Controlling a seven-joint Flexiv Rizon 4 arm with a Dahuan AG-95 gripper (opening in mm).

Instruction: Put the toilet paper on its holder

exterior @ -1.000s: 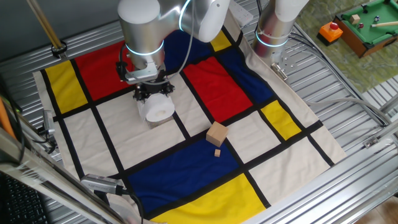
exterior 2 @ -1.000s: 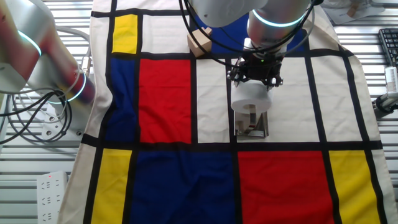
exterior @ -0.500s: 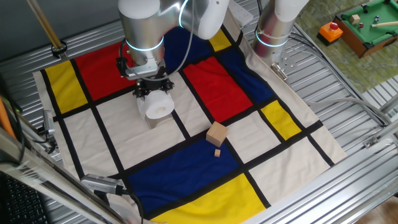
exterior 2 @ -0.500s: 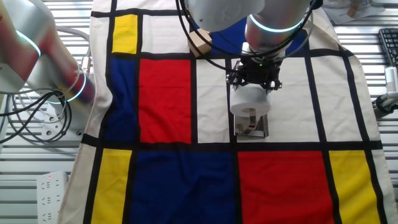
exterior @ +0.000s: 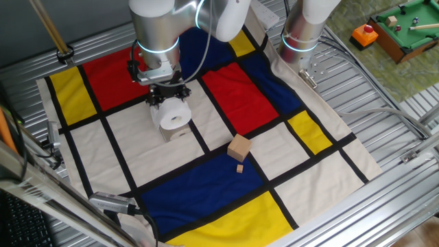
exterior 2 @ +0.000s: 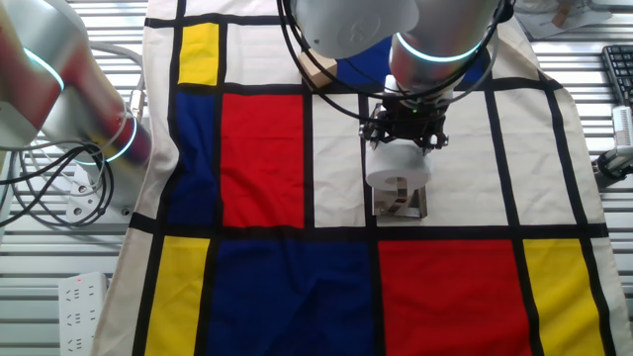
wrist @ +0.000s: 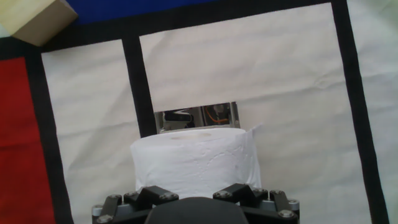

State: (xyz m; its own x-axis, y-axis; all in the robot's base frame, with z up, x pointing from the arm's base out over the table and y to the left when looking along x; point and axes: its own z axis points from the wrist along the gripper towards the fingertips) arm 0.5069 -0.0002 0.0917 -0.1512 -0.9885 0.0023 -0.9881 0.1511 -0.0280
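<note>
The toilet paper (exterior: 173,114) is a white roll held in my gripper (exterior: 167,98), which is shut on it from above. The roll hangs over the holder (exterior: 178,132), whose shiny base plate shows just below it. In the other fixed view the roll (exterior 2: 398,166) covers the top of the holder (exterior 2: 404,205) under my gripper (exterior 2: 406,131). In the hand view the roll (wrist: 196,158) sits in front of my gripper (wrist: 196,200), with the base plate (wrist: 196,117) just beyond. The rod is mostly hidden by the roll.
A tan wooden cube (exterior: 239,147) with a small wooden piece (exterior: 240,168) lies on the checked cloth to the right; it also shows in the other fixed view (exterior 2: 316,67) and the hand view (wrist: 34,20). A second robot base (exterior: 300,34) stands at the cloth's far edge.
My gripper has carried the roll a short way toward the red panels, so it now sits more fully over the holder. The cube has not moved.
</note>
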